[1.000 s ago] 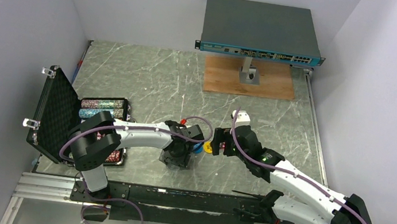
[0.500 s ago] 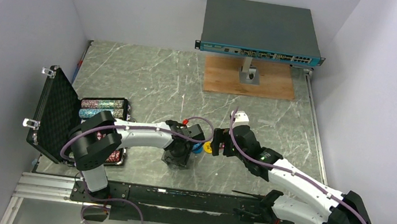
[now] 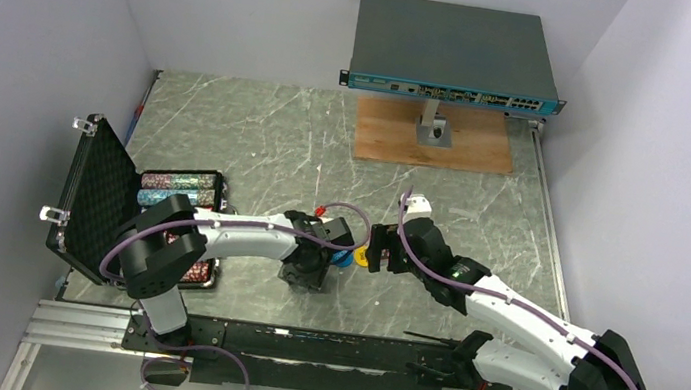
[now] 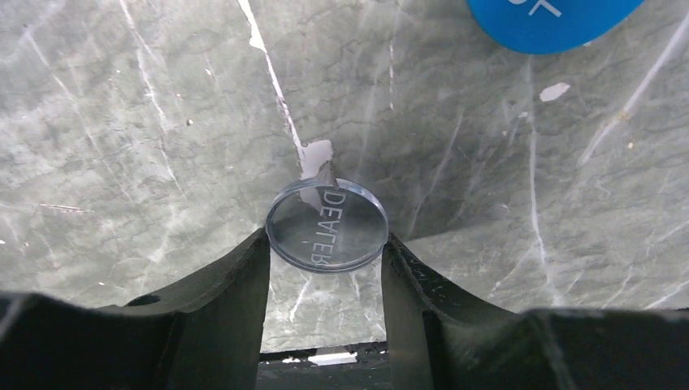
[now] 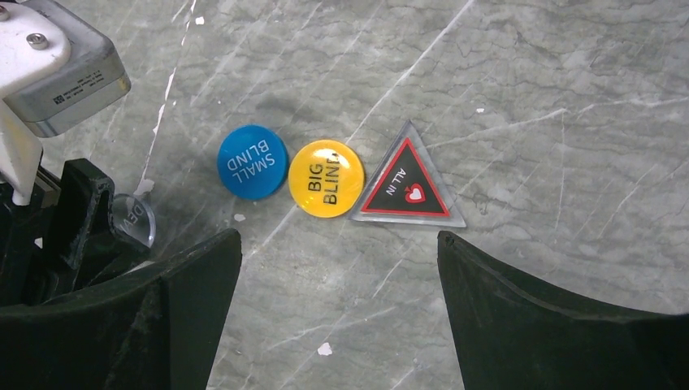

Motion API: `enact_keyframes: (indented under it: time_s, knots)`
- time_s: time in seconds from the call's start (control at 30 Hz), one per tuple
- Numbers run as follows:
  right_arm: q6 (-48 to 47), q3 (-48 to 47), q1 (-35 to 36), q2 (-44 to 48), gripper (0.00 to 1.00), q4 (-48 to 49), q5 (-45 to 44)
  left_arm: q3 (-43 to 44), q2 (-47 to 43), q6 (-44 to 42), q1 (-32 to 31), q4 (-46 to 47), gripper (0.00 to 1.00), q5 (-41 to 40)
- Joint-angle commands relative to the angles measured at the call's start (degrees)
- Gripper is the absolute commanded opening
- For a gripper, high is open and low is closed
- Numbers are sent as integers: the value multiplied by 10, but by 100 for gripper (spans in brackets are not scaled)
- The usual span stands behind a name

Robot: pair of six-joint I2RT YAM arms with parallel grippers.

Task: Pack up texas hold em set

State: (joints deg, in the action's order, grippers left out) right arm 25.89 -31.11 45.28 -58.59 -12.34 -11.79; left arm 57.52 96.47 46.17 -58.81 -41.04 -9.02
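My left gripper is shut on a clear round disc marked "DEALER", pinched by its edges just over the table. The disc also shows in the right wrist view. In the top view the left gripper is near the table's front edge. My right gripper is open and empty, hovering near a blue "SMALL BLIND" disc, a yellow "BIG BLIND" disc and a red triangular "ALL IN" token, all lying flat in a row. The black briefcase stands open at the left with chip rows.
A big grey network switch stands on a post over a wooden board at the back. The blue disc's edge lies just beyond my left gripper. Walls close in the left and right sides.
My left gripper has shifted slightly left with the clear disc in it. The right arm has barely moved.
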Motion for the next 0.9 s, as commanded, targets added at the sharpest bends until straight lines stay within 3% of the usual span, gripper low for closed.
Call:
enact_keyframes:
  time_s: [0.0, 0.27, 0.53, 0.7, 0.87]
  knots:
    - [-6, -6, -3, 4, 92, 26, 4, -7, -19, 6, 9, -19, 0, -46]
    - [-6, -5, -3, -9, 92, 40, 25, -49, -168, 16, 79, -65, 0, -106]
    - [-10, -7, -3, -21, 92, 50, 50, -117, -355, -47, 325, -77, 0, -115]
    - [-13, -9, -3, -33, 92, 51, 67, -121, -362, -105, 511, -63, 0, -58]
    - [-12, -13, -3, -50, 92, 51, 83, -110, -313, -126, 586, -35, 0, -53]
